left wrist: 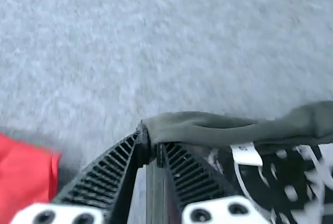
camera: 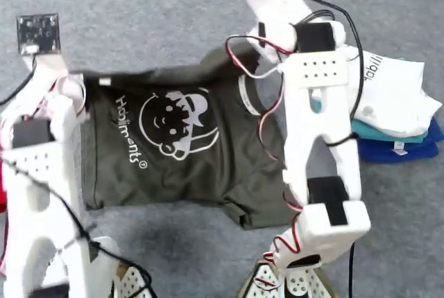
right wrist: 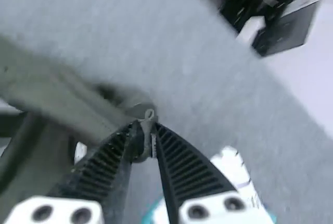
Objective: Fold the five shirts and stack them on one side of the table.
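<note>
A dark olive shirt (camera: pixel 173 145) with a white print lies spread across the middle of the grey table (camera: pixel 152 21). My left gripper (left wrist: pixel 152 148) is shut on the shirt's folded edge (left wrist: pixel 208 129) at its far left corner, close to a white label (left wrist: pixel 245 153). My right gripper (right wrist: pixel 145 138) is shut on the olive fabric (right wrist: pixel 47 101) at the far right corner, which is raised off the table. At the right side of the table sits a stack of folded shirts (camera: pixel 395 104), white on top of teal and blue.
A red shirt (left wrist: pixel 23 182) lies beside my left gripper, at the table's left edge (camera: pixel 2 194). The white folded shirt (right wrist: pixel 234 169) of the stack lies well to the right of my right gripper. Black equipment (right wrist: pixel 270 10) stands beyond the table's far edge.
</note>
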Robot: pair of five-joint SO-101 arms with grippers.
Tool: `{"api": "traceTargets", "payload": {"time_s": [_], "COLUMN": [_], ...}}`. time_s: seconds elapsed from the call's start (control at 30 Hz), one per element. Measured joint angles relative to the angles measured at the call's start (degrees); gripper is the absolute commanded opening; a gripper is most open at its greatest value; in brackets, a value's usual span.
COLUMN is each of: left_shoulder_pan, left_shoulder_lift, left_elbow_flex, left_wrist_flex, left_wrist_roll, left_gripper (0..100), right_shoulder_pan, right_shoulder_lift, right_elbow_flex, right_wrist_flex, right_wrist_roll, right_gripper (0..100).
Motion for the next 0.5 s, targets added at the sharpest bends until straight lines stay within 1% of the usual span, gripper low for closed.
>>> {"api": "traceTargets", "payload": {"time_s": [0.07, 0.1, 0.17, 0.23, 0.37, 0.5], "left_shoulder_pan": [0.6, 0.7, 0.7, 0.7, 1.2, 4.8], "left_shoulder_lift": [-5.0, -7.2, -10.9, -14.3, -20.3, -25.8], "left_elbow_flex": [1.6, 3.3, 8.3, 14.1, 24.9, 33.9], "left_wrist_flex": [5.0, 6.2, 7.3, 7.8, 8.3, 8.3], "left_wrist_roll": [0.0, 0.0, 0.0, 0.0, 0.0, 0.1], "left_gripper": [2, 2, 2, 2, 2, 2], "right_shoulder_pan": [0.0, 0.0, 0.0, 0.0, 1.7, 1.9], "right_shoulder_lift": [-2.6, -4.0, -6.9, -10.4, -19.3, -29.1], "right_elbow_flex": [0.0, 0.0, 1.0, 3.5, 14.0, 29.5], "right_wrist_flex": [6.2, 9.5, 15.1, 17.8, 17.7, 10.8], "right_wrist_roll": [1.9, 2.3, 2.8, 2.8, 2.8, 2.8], "right_gripper": [0.2, 0.2, 0.2, 0.2, 0.2, 0.2]}}
